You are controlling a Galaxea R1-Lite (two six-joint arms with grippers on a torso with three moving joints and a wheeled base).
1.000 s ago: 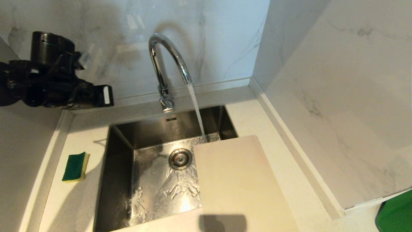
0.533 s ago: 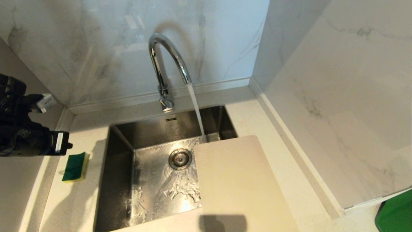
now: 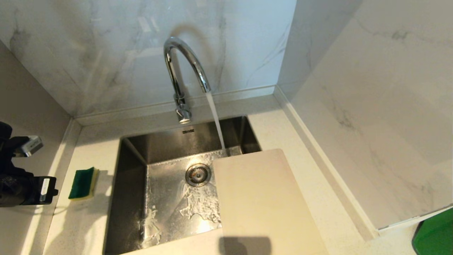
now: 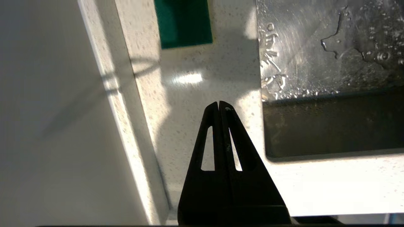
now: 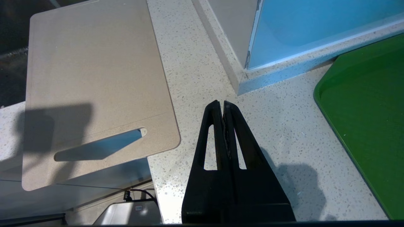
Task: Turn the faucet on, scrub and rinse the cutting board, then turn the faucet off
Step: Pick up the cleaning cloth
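Tap [image 3: 184, 71] is running into the sink [image 3: 166, 198], and the board [image 3: 262, 202] sits half over the sink's right side, I guess so it's easy to rinse. Left claw [image 4: 219, 104] is pinched together over the counter near the sponge [image 3: 83, 183], probably next up. Right claw [image 5: 221, 104] is together too, parked beside the board.

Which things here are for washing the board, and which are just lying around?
For the job: faucet, running; cutting board, lying partly over the sink; sponge on the counter; left gripper, shut, near the sponge.

Lying about: green tray; right gripper, shut, idle over the counter.
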